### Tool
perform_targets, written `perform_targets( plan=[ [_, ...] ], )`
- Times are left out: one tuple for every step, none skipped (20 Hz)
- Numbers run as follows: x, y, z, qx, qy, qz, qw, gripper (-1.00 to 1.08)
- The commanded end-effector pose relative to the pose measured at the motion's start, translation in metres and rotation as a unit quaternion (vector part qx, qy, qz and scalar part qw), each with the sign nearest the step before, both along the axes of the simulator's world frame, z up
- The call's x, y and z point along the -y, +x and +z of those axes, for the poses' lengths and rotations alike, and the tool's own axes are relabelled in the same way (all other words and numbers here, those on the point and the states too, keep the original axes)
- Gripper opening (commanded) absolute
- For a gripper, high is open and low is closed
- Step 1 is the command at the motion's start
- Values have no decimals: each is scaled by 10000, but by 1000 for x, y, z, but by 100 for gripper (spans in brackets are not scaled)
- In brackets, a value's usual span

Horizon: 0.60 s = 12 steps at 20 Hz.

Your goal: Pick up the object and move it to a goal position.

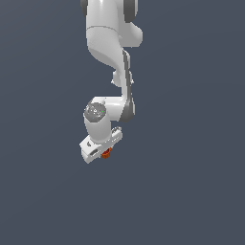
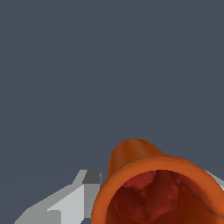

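The object (image 2: 148, 183) is an orange-red cup with a darker hollow inside. It fills the near part of the wrist view and sits between my two grey-white fingers (image 2: 74, 199). One finger touches its side; of the other only a sliver shows at the far edge. In the exterior view the object (image 1: 106, 153) is a tiny orange spot peeking out under the white gripper (image 1: 104, 151), which hangs from the arm near the middle of the picture. The gripper is shut on the object. The fingertips are mostly hidden by the hand and the cup.
A plain dark grey-blue background surrounds the arm in both views. The white arm (image 1: 112, 48) comes down from the top of the exterior view. No other object, edge or marker shows.
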<state>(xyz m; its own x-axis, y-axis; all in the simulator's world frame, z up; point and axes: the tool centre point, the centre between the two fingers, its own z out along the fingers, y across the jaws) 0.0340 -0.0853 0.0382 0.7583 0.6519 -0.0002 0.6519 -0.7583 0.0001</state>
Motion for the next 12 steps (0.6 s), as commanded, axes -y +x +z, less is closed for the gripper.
perform_targets(
  plan=[
    [0,0,0,0,1,3,10000,-100],
    [0,0,0,0,1,3,10000,-100],
    [0,0,0,0,1,3,10000,-100],
    [0,0,0,0,1,3,10000,-100],
    [0,0,0,0,1,3,10000,-100],
    [0,0,0,1,0,-1,10000,-100],
    [0,0,0,1,0,-1,10000,-100],
    [0,0,1,1,0,-1,10000,-100],
    [-1,-1,2,1,0,-1,10000,-100],
    [-2,-1,3,1,0,-1,10000,-100],
    [-3,-2,5,1,0,-1,10000,-100],
    [-5,-3,7,1,0,-1,10000,-100]
  ],
)
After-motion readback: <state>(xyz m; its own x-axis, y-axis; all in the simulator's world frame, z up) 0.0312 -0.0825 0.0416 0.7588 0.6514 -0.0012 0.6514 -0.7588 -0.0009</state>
